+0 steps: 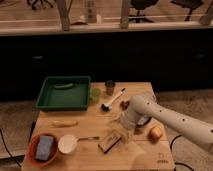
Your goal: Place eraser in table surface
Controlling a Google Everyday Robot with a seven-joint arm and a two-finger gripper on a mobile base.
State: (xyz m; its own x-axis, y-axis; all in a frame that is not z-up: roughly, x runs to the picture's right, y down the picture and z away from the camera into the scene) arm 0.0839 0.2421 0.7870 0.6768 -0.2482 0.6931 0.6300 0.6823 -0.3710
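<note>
Camera view: gripper (120, 131) low by the eraser (109, 143)

The gripper hangs low over the middle of the table (90, 156), at the eraser's 1 o'clock end. Whether it touches the eraser, and how far open it is, I cannot tell. The eraser lies flat and slanted on the wood, with a cup (67, 144) at its 9 o'clock and a tray (62, 106) toward 11 o'clock.

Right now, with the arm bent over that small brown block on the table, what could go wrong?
The gripper is right at the eraser, which seems to lie on the table surface; pulling away carelessly might drag or flip it. The spoon and white cup lie close by, so a sliding eraser could bump them. The arm also passes near the round yellowish object and could nudge it.
</note>
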